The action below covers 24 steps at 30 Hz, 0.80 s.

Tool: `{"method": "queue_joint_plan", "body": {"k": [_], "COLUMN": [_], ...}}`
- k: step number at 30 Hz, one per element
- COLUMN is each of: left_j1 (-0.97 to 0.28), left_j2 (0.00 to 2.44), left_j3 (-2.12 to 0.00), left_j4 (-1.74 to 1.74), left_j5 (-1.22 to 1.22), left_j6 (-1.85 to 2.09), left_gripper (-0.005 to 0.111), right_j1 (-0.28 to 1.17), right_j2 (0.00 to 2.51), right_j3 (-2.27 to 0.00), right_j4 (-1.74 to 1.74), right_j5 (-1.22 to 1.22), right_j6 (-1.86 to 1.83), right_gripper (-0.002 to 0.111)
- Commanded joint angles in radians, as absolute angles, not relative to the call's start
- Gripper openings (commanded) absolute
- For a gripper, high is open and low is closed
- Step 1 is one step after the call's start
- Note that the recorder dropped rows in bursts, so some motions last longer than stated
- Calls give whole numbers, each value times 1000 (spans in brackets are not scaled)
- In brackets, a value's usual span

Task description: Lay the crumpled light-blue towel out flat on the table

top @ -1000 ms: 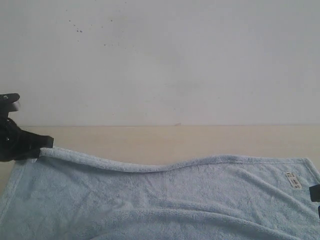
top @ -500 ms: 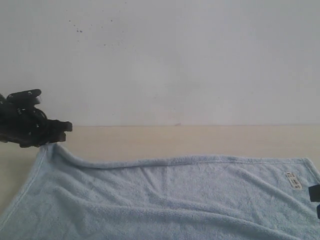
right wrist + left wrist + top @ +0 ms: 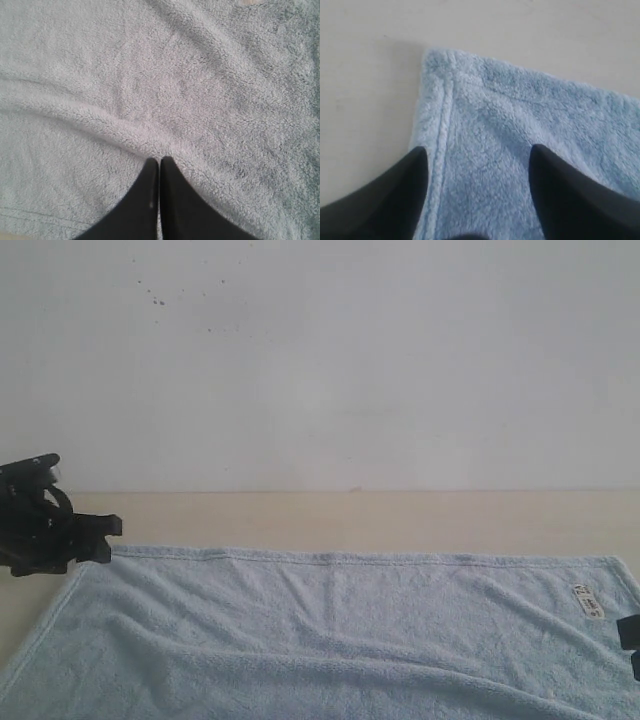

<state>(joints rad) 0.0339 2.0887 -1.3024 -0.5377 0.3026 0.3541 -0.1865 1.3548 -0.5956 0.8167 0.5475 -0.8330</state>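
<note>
Far hem straight, towel (image 3: 330,630) nearly flat!
It lies across the desk (image 3: 350,515); left fingers (image 3: 395,195) gape over its flat corner, holding nothing, while right fingers (image 3: 170,200) hover closed above the pile, empty too.

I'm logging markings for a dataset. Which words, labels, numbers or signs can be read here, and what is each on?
White tag near the right corner of the towel: dark print, too small and blurred to read.
Nothing else carries text: none on the wall or the table.
</note>
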Motion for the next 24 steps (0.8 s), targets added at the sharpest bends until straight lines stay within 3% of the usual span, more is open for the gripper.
{"method": "queue_joint_plan", "body": {"k": [1, 8, 15, 18, 24], "left_j1": [49, 49, 45, 45, 45], "left_j2": [1953, 1765, 1607, 1596, 1594], "left_j3": [-1211, -1000, -810, -775, -754], "left_j4": [-531, -536, -637, -683, -720], "left_j5": [324, 341, 353, 394, 532], "left_j6": [416, 459, 638, 699, 739], "left_gripper": [57, 54, 17, 9, 8], "right_j1": [-187, -189, -189, -189, -189], "right_j2": [1348, 1348, 1361, 1373, 1375], "right_j3": [-594, -594, -590, -590, -590], "right_j4": [798, 786, 779, 787, 787], "right_j5": [522, 496, 479, 490, 505], "right_j6": [-851, -848, -836, -836, -834], "right_gripper": [0, 0, 0, 0, 0]}}
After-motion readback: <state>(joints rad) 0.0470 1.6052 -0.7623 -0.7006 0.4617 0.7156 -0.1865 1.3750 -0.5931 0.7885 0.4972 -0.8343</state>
